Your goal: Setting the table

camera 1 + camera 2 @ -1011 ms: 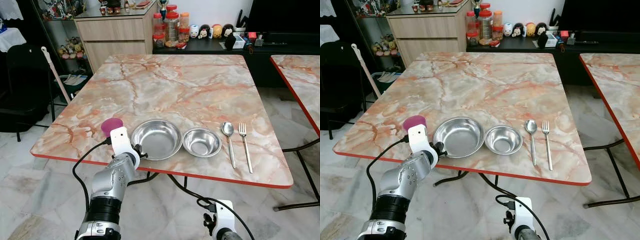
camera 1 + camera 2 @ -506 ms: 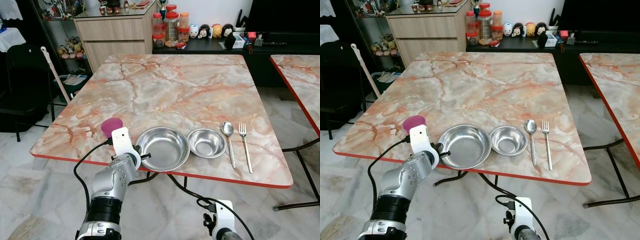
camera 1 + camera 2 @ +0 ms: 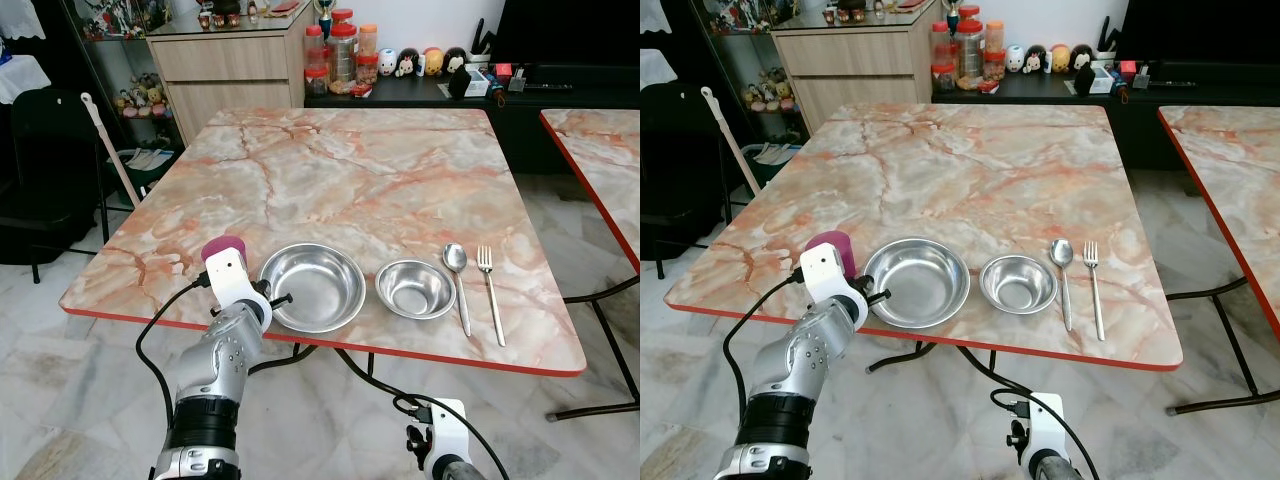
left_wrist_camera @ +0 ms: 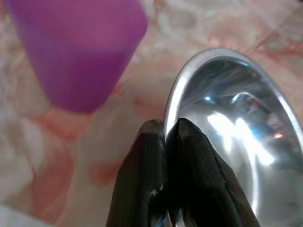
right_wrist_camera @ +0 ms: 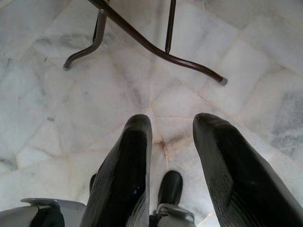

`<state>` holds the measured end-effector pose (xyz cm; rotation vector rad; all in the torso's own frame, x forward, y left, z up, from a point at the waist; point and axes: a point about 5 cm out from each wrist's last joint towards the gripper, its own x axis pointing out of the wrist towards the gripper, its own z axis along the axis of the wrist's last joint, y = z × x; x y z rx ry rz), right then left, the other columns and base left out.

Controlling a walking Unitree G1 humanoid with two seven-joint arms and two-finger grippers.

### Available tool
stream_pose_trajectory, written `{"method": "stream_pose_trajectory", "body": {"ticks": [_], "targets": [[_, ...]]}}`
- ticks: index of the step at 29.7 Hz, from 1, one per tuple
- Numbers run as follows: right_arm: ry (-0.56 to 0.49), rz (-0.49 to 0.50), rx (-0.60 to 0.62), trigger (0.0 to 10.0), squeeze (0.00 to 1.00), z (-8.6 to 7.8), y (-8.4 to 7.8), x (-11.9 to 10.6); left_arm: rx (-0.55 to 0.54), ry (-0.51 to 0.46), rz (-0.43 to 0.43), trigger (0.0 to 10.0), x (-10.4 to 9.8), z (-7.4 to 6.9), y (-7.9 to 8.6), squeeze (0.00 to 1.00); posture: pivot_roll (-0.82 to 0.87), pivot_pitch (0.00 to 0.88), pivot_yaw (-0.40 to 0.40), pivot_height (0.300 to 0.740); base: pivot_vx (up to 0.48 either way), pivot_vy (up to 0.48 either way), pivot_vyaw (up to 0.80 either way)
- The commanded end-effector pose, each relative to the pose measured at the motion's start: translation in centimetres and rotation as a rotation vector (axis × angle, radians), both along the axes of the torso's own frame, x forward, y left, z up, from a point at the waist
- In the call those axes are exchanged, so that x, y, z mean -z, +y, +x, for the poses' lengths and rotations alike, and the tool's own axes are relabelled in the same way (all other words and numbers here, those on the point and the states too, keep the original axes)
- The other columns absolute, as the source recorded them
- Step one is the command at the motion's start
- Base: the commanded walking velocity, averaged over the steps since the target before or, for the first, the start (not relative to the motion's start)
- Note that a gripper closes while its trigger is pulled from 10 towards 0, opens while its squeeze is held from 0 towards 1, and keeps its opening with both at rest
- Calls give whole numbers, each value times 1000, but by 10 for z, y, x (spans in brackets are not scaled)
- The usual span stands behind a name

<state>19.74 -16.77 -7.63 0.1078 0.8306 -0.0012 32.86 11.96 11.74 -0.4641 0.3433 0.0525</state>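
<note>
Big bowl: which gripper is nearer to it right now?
Left. The left gripper is at the big bowl, jaws shut on its rim on the side nearest the purple cup. The right gripper hangs open below the table, over the floor.

A large steel bowl sits upright near the marble table's front edge, a purple cup just beside its left. To its right lie a smaller steel bowl, then a spoon and fork, parallel.
</note>
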Motion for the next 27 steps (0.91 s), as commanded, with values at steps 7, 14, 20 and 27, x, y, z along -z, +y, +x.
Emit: {"method": "stream_pose_trajectory", "body": {"ticks": [7,14,20,27], "targets": [[-3,9,-4,10000,0,4,3,-2,74,-276,-27,9020,-39,0,-11,0,77,0,32,740,0,0,0],[-1,1,-1,10000,0,3,-2,-2,96,-451,-96,10000,-65,2,-24,0,62,0,22,740,0,0,0],[-1,-8,2,10000,0,2,-6,-2,56,-531,-168,10000,-77,5,-24,0,53,0,15,740,0,0,0],[-3,-15,4,10000,0,2,-10,-2,-29,-573,-176,10000,-83,7,-18,0,48,0,7,740,0,0,0]]}}
